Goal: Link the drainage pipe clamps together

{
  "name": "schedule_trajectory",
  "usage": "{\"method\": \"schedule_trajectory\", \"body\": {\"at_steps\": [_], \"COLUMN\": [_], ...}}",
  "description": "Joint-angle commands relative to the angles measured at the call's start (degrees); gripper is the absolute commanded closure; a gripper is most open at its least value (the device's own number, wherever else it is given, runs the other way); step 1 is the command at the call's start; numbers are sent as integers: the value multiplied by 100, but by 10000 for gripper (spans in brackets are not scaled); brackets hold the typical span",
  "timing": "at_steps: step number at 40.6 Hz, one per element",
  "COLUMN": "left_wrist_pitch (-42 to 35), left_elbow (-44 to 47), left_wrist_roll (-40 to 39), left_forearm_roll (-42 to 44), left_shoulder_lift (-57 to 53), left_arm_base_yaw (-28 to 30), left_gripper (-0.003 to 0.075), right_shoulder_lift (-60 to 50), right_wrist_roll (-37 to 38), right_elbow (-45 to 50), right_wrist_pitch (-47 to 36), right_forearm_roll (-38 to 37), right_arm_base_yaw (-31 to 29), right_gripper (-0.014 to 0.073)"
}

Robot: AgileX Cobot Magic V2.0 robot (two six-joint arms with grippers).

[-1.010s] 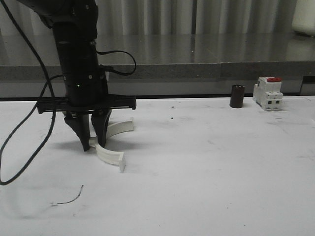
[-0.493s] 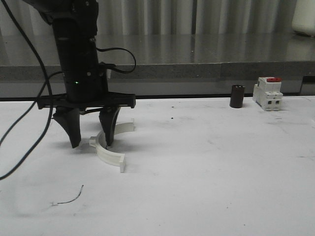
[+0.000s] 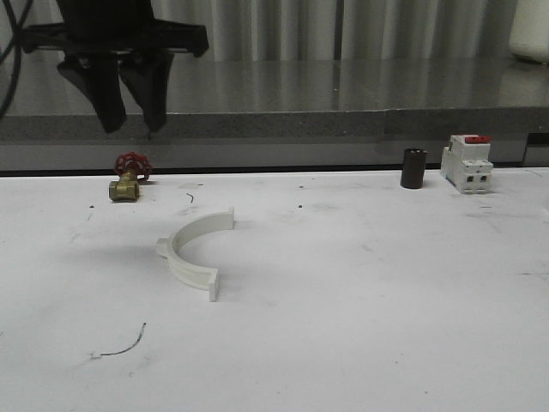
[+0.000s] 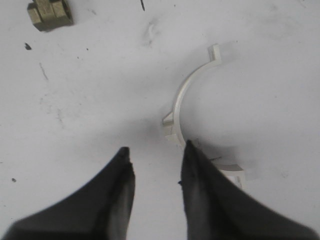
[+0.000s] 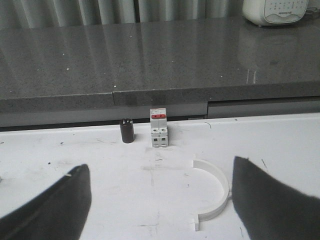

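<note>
The left claw (image 3: 129,127) has risen from the tabletop (image 3: 386,283) — a second ago it stood down at the drainage pipe clamps (image 3: 194,251), its fingers astride the white arc; now it hangs high at the far left with nothing in it, its jaws a modest way apart.

The clamps lie on the tabletop left of centre, around mid-depth. From the front they read as a single open arc with a tab at each end, not a closed ring. By my judgement the join looks finished, though I cannot tell from here whether the two halves are firmly linked.

The left wrist view adds a stepped tab partway along the arc (image 4: 182,107), a likely seam between two pieces. The right wrist view shows the right claw (image 5: 160,210) spread wide and empty, the curve beyond it.
</note>
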Motion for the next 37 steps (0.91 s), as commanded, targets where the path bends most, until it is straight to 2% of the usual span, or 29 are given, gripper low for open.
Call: {"method": "schedule_trajectory", "body": {"at_steps": [1,3,12,17,29,37], "left_wrist_pitch": [-478,-647,-1406,-2158,-4178,-4673], "left_elbow": [259,542,2050,3112,5596,6605], "left_wrist_roll": [10,-42,-42,98,109,118], "left_forearm_roll": [109,154,199,521,801,1178], "left_shoulder_lift": [-698,-934,-2192,-3134,-5854,-7697], "left_arm_base_yaw": [-29,35,617,898,914,914], "left_gripper": [674,741,741,741,741,741], "right_shoulder_lift": [91,91,91,91,91,91], "right_wrist_roll": [-25,-25,-25,-25,-25,-25], "right_elbow": [-187,-187,-187,-187,-187,-187], "right_wrist_pitch": [-473,-473,-473,-473,-473,-473], "right_forearm_roll": [-39,-39,-39,-39,-39,-39], "right_arm_base_yaw": [-39,-39,-39,-39,-39,-39], "right_gripper": [-5,-5,-5,-5,-5,-5]}}
